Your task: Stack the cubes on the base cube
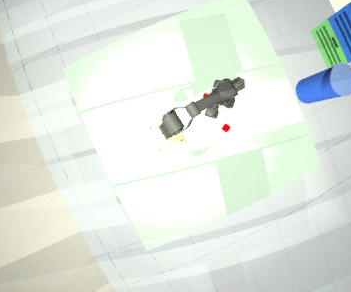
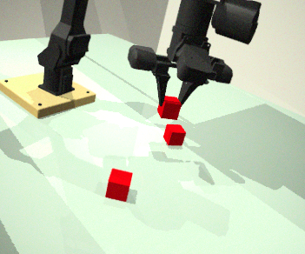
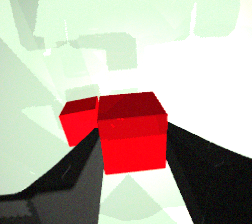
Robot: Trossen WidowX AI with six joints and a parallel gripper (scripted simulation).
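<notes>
Gripper (image 2: 174,99) in the exterior view is clamped on a red cube (image 2: 169,107), fingers partly open to the cube's width, one dark finger on its left face and one on its right. Held cube hangs off the table, slightly tilted, just above and a bit far of a second red cube (image 2: 174,134) that sits on the pale green table (image 2: 265,157); the two are apart, not touching. Third red cube (image 2: 119,183) sits on the table nearer and to the left, well apart from both. Arm base stands on a tan mounting plate (image 2: 26,96) at far left. Wrist view: held cube (image 3: 132,132) fills the centre, pinched between the two dark fingers with its sides flush against the pads; the second cube (image 3: 79,120) shows just beyond its left edge, lower down on the table. Top view: the arm covers only a small central part of it; gripper (image 1: 214,97) is hard to make out, only a red sliver (image 1: 205,95) shows at the arm's edge, cannot tell which cube; one red cube (image 1: 225,127) lies in the open to the near right of the arm. Blue cylinder (image 1: 326,83) and a blue-green box (image 1: 345,34) sit at far right, off the mat.
</notes>
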